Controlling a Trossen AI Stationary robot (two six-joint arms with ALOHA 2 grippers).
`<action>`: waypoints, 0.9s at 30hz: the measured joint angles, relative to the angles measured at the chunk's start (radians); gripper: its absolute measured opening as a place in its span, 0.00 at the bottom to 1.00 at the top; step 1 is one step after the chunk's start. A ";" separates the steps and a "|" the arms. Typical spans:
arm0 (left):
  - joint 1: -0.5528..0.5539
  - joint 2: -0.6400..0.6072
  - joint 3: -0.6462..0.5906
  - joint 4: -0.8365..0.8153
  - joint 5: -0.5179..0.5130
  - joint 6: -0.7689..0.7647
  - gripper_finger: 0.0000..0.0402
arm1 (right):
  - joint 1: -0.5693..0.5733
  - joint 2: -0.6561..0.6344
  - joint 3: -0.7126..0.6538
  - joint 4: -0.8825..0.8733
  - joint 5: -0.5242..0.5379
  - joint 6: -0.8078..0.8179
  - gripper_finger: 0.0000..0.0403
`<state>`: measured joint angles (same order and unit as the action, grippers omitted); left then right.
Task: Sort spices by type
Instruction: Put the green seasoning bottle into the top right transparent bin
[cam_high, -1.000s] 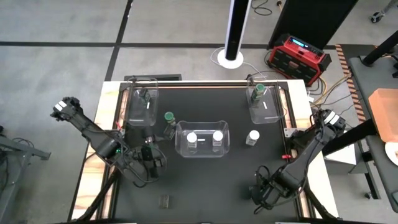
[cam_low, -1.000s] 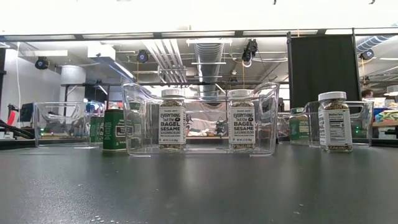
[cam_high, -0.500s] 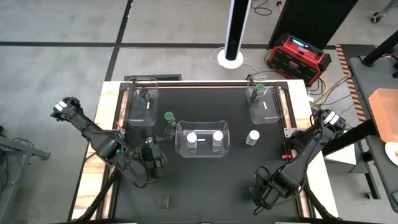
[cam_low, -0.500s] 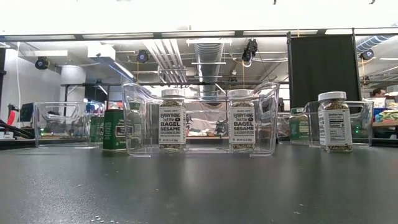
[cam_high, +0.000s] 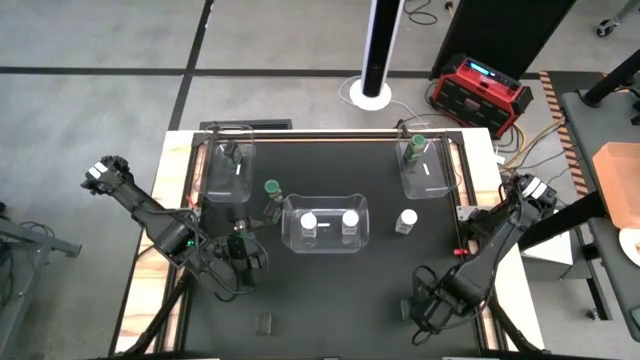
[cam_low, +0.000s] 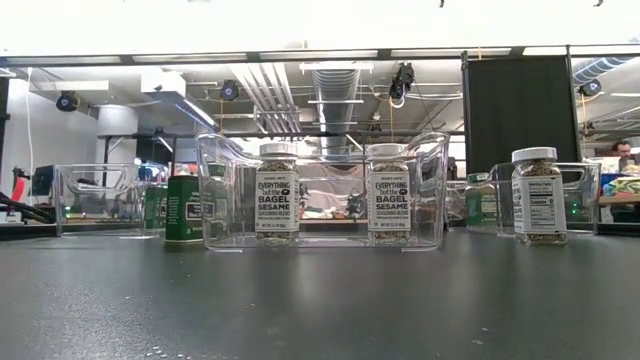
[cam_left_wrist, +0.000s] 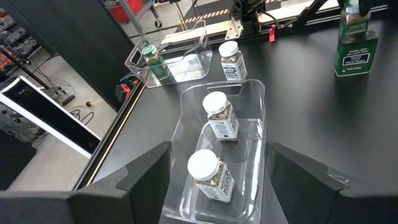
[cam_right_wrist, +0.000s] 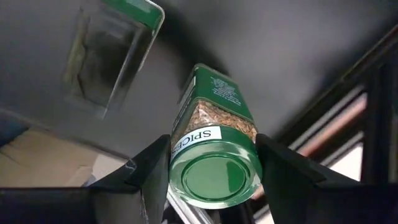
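My right gripper (cam_high: 420, 308) (cam_right_wrist: 214, 146), near the table's front right, is shut on a green-lidded spice jar (cam_right_wrist: 214, 137); the arm hides most of this jar in the high view. My left gripper (cam_high: 243, 252) (cam_left_wrist: 221, 152) stands open at the table's left with nothing between its fingers. Two white-lidded jars (cam_high: 308, 221) (cam_high: 350, 219) stand in the central clear bin (cam_high: 325, 243). Another green-lidded jar (cam_high: 272, 188) stands on the table at that bin's left, and a white-lidded jar (cam_high: 407, 217) at its right. The far bins hold a dark-lidded jar (cam_high: 231, 152) and a green-lidded one (cam_high: 418, 143). My right gripper pinches the jar between its two fingers (cam_right_wrist: 152, 171), which lie on opposite sides of the body just below the lid (cam_right_wrist: 179, 144). The jar lies along the fingers, with its lid toward the wrist and its bottom pointing away. Whether it rests on the table does not show.
The far left bin (cam_high: 228, 185) and far right bin (cam_high: 425, 185) sit at the table's back corners. A small dark thing (cam_high: 263, 322) lies near the front edge. Bare black tabletop stretches between the central bin and the front edge.
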<state>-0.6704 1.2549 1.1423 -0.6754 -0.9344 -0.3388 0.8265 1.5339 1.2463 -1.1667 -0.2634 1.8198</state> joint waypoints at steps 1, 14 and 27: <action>0.000 0.000 0.000 0.000 0.000 0.000 0.60 | 0.000 -0.008 0.010 -0.014 0.001 0.000 0.49; 0.000 0.000 0.000 0.000 -0.018 0.009 0.60 | -0.085 -0.048 0.244 -0.379 0.096 -0.081 0.49; 0.000 0.000 0.000 -0.011 -0.036 0.020 0.60 | -0.429 -0.050 0.450 -0.406 0.346 -0.538 0.49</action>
<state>-0.6704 1.2552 1.1423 -0.6865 -0.9701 -0.3187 0.3978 1.4839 1.6961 -1.5723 0.0821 1.2820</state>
